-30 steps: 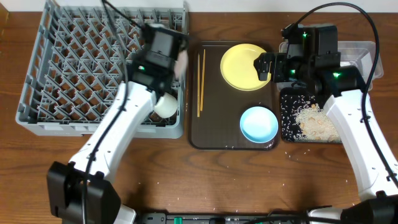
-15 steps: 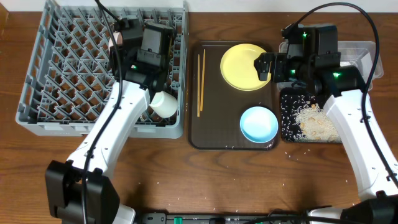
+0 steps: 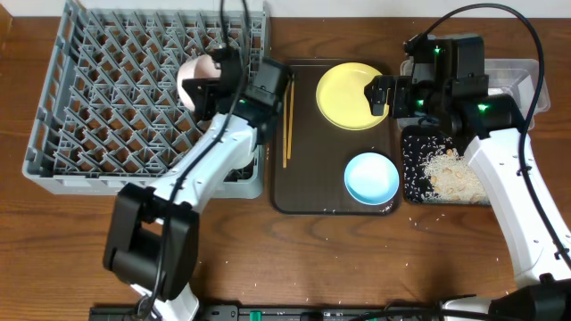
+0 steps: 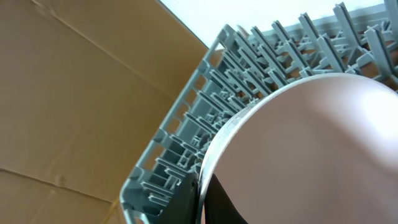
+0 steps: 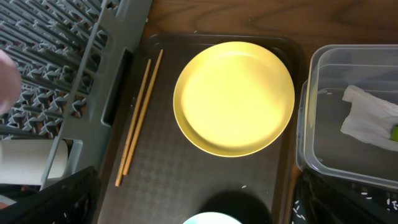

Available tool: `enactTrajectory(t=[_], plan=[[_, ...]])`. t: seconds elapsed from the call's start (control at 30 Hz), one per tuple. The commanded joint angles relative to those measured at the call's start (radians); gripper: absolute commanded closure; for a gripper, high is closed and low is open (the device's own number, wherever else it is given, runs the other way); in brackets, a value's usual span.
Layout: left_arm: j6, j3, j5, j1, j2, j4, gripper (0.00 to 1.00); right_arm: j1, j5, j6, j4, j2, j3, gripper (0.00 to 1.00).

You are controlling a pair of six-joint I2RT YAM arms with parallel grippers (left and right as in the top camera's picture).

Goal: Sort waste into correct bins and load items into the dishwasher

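My left gripper (image 3: 214,86) is shut on the rim of the white bowl (image 3: 194,78) and holds it on edge over the grey dish rack (image 3: 107,98). In the left wrist view the bowl (image 4: 311,149) fills the lower right of the frame, with the jaws (image 4: 202,196) pinching its rim. The small white cup (image 5: 28,163) lies in the rack's near right corner. My right gripper (image 3: 379,94) is open and empty above the yellow plate (image 3: 346,95). The light blue bowl (image 3: 371,176) and the chopsticks (image 3: 288,116) lie on the brown tray.
The brown tray (image 3: 299,201) sits between the rack and the bins. The clear tub (image 3: 522,76) holds the napkin (image 5: 367,121) and the wrapper (image 5: 393,132). The black tray (image 3: 412,165) holds rice scraps (image 3: 451,174).
The left arm moved a little over the rack with the white bowl and turned; the bowl now stands on edge over the rack's right part. The right arm has not moved.
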Motion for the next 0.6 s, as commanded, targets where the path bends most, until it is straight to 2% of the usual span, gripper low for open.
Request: enactTrajectory(t=[0.0, 0.33, 0.57], plan=[[-0.022, -0.010, -0.093, -0.009, 0.046, 0.003, 0.93, -0.001, 0.003, -0.014, -0.001, 0.003, 0.008, 0.01], [-0.021, -0.010, -0.118, -0.013, 0.114, 0.001, 0.93, -0.001, 0.003, -0.014, -0.001, 0.003, 0.008, 0.01], [-0.021, -0.010, -0.110, -0.069, 0.114, 0.001, 0.92, -0.001, 0.003, -0.014, -0.001, 0.003, 0.008, 0.01]])
